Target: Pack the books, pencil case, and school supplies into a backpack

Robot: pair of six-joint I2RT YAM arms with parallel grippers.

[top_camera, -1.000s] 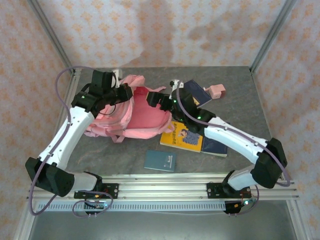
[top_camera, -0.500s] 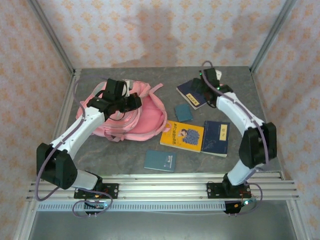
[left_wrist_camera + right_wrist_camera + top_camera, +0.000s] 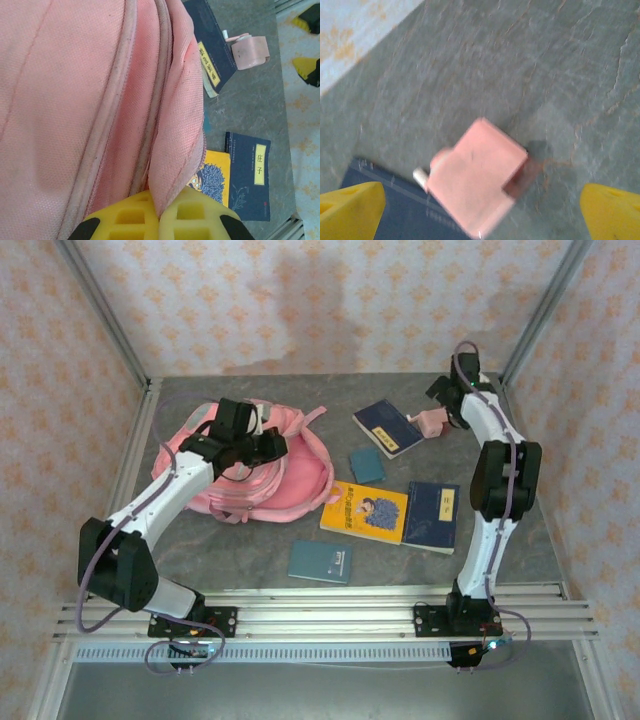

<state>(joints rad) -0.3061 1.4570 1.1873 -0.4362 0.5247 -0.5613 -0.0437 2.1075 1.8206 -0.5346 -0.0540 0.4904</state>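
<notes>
The pink backpack [image 3: 290, 480] lies flat on the far left part of the table [image 3: 250, 545]. The left gripper [image 3: 270, 446] is upon it, and in the left wrist view its yellow fingers [image 3: 192, 217] are pressed narrow together with a fold of the backpack's fabric [image 3: 75, 100] pinched between them.

At the far right, the right gripper [image 3: 445, 410] hangs over the pink sharpener [image 3: 432, 423]. In the right wrist view its fingers [image 3: 350, 210] stand wide apart, one on each side of the sharpener [image 3: 475, 192], and touch nothing. The sharpener is just beside the right edge of a navy book [image 3: 388, 427]; whether the two touch is not clear.

This navy book carries a yellow label [image 3: 210, 65] with dark Chinese characters, which are too slanted to read with certainty. A second navy book [image 3: 432, 516] lies nearer on the right, and its yellow label [image 3: 260, 162] reads "庄子". Touching its left edge is the yellow book [image 3: 365, 512] with a blue cartoon figure on the cover. One teal notebook [image 3: 367, 465] lies between the two navy books, just right of the backpack. The other teal notebook [image 3: 320, 561] lies at the near edge of the table, well apart from the backpack.
</notes>
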